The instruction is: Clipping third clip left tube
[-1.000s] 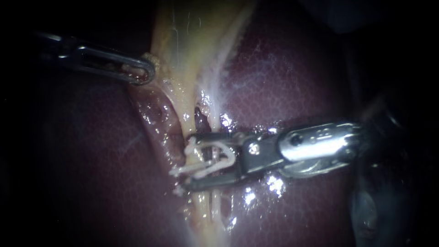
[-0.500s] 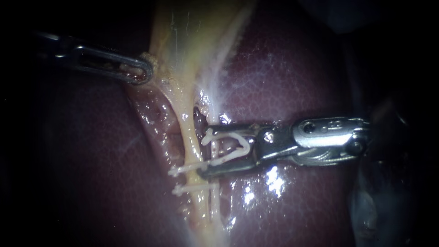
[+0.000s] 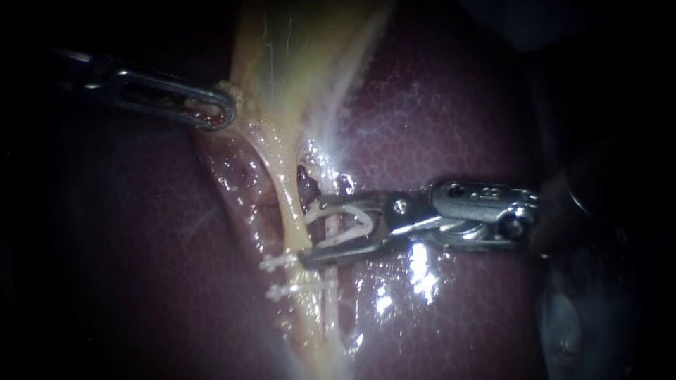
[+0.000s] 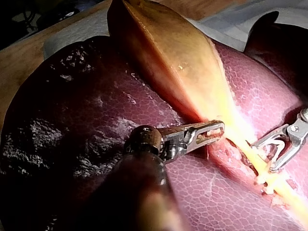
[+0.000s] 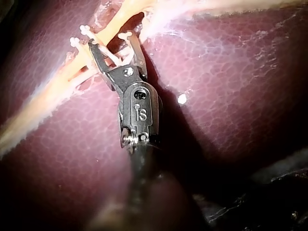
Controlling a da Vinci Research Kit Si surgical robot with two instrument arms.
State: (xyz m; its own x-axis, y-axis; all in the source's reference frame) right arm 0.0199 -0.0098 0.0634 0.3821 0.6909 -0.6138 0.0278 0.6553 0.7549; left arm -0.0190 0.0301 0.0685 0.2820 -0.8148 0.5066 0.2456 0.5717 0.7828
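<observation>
White clip [image 3: 360, 222] held between right instrument [image 3: 308, 233] jaws at a tube [image 3: 287, 210]; left instrument [image 3: 227, 112] jaws clamp gallbladder [image 3: 282, 56]

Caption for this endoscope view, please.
Right instrument holds an open clip at the tubes, above two clips; left instrument grips tissue.

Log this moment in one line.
left instrument holds gallbladder | right instrument carries open clip beside tube | two clips on tube

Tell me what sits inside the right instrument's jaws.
An open white clip, held by both jaws of the right instrument. A thin tube shows through its gap; whether it lies inside the clip or just behind cannot be seen.
</observation>
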